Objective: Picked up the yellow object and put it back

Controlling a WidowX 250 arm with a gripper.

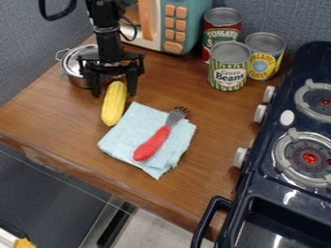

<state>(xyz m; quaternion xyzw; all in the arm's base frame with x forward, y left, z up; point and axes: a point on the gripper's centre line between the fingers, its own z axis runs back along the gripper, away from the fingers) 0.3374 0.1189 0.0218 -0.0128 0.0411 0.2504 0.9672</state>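
Observation:
The black gripper (114, 92) hangs at the upper left of the counter, open, with its two fingers spread to either side of the upper end of a yellow corn cob (113, 104). Some space shows between the cob and each finger. The cob's lower end points toward the front, just left of a folded light blue cloth (131, 127). Whether the cob rests fully on the wood cannot be told.
A red-handled fork (154, 143) lies on the cloth. Behind the gripper are a metal pot (72, 66) and a toy microwave (150, 22). Three cans, one of green beans (228, 70), stand at the back. A dark blue stove (268, 127) borders the right.

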